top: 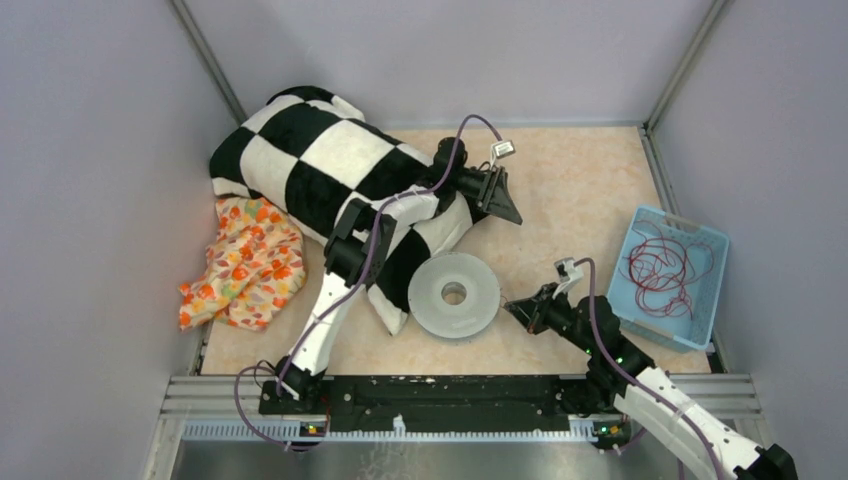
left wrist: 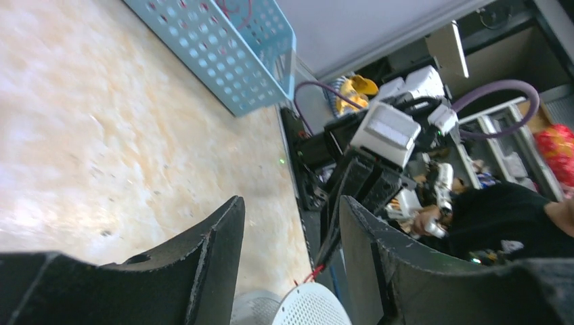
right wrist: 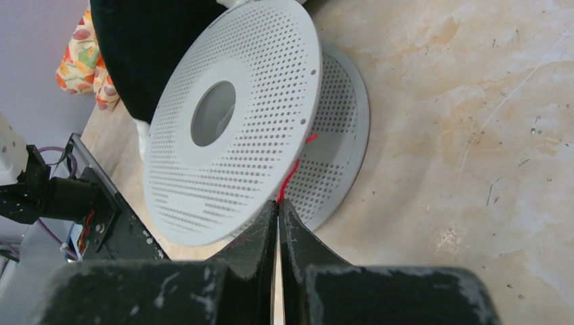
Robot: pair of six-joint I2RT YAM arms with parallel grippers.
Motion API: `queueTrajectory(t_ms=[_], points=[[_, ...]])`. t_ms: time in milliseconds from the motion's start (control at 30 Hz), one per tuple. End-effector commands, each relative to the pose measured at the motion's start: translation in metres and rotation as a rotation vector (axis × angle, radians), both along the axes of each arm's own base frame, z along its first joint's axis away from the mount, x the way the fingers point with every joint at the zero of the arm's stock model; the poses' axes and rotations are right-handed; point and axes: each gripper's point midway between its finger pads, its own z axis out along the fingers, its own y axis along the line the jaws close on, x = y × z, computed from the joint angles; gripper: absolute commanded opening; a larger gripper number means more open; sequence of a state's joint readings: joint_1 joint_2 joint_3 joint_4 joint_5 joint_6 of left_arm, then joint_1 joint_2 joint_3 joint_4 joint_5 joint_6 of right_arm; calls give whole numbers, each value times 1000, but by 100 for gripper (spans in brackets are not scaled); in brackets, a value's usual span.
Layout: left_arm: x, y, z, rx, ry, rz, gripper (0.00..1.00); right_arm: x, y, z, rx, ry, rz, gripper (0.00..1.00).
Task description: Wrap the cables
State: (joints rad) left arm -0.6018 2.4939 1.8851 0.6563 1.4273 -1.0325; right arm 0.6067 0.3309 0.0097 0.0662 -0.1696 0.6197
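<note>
Bench: pale beige marbled top [top: 570, 190], smooth, with fine dark specks in the wrist views.
Room: plain lavender-grey walls [top: 90, 150] on three sides, with metal posts in the far corners.
Spool: grey plastic spool [top: 430, 300] with two round perforated flanges and a centre hole. It lies flat mid-bench, axis upright.
Basket: light-blue perforated plastic basket [top: 620, 268], rectangular, at the bench's right edge.
Cables: thin dark-red cables [top: 665, 265] in loose curly loops, tangled in the basket with no single direction.
Red strand: one red strand [right wrist: 290, 177] runs short and nearly straight from the right jaws' tips into the gap between the spool's flanges.
Right jaws: pressed fully together just beside the spool's right rim, pinching the red strand.
Left jaws: parted with a clear gap, nothing between them. They are above the far bench, pointing right.
Soft goods: black-and-white chequered blanket [top: 330, 150], padded, far left. Beside it lies a crumpled orange floral cloth [top: 250, 265].
</note>
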Motion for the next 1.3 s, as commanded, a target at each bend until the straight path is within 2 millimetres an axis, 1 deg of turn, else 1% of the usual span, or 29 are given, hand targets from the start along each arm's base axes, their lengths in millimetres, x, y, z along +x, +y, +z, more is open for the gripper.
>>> queueTrajectory(t_ms=[0,67,133,167,200,233,267,333,367,433,467,500,600,633,667,700,733,800,833,900,1000,1067,1133,1267], points=[[36,-7,45,-48,-124,156,60,5,6,17,36,-54,6,0],[40,-8,71,-74,-169,203,60,7,5,15,33,-46,-7,0],[42,-5,97,-83,-212,246,60,10,3,15,30,-49,-22,0],[41,-3,107,-77,-228,265,60,11,2,15,26,-53,-29,0],[38,0,114,-50,-228,288,60,12,2,14,21,-54,-35,0],[38,4,121,-34,-264,322,60,12,2,14,17,-51,-36,0],[36,8,123,-1,-278,361,60,12,2,13,14,-46,-34,0],[30,25,133,79,-321,455,59,10,3,7,10,-23,-24,0],[28,34,130,135,-332,501,59,9,4,5,10,-11,-18,0],[24,58,109,286,-335,600,58,6,5,1,10,9,-11,0],[18,70,102,339,-330,629,58,5,6,0,6,14,-8,0],[9,83,93,396,-312,655,58,5,5,-1,1,18,-8,0],[-21,118,74,514,-302,719,59,3,6,-2,-9,19,1,0],[-33,129,72,536,-305,728,59,3,6,-1,-10,15,8,0],[-42,144,66,584,-317,759,60,2,7,0,-13,12,15,0],[-52,161,55,656,-313,783,60,2,7,1,-21,8,20,0],[-55,174,57,688,-335,826,60,2,7,1,-29,7,23,0],[-67,201,43,798,-323,878,60,2,7,3,-38,0,31,0],[-75,208,35,831,-303,876,60,2,7,4,-38,-4,32,0],[-92,217,14,886,-245,853,60,2,8,6,-37,-7,36,0],[-107,221,-8,946,-206,832,59,2,8,5,-40,-7,37,0],[-115,221,-22,988,-208,815,58,2,8,6,-41,-11,37,0],[-122,212,-27,1004,-240,783,55,2,8,7,-41,-12,37,0],[-128,189,-29,1020,-379,673,56,3,10,8,-31,-12,38,0]])
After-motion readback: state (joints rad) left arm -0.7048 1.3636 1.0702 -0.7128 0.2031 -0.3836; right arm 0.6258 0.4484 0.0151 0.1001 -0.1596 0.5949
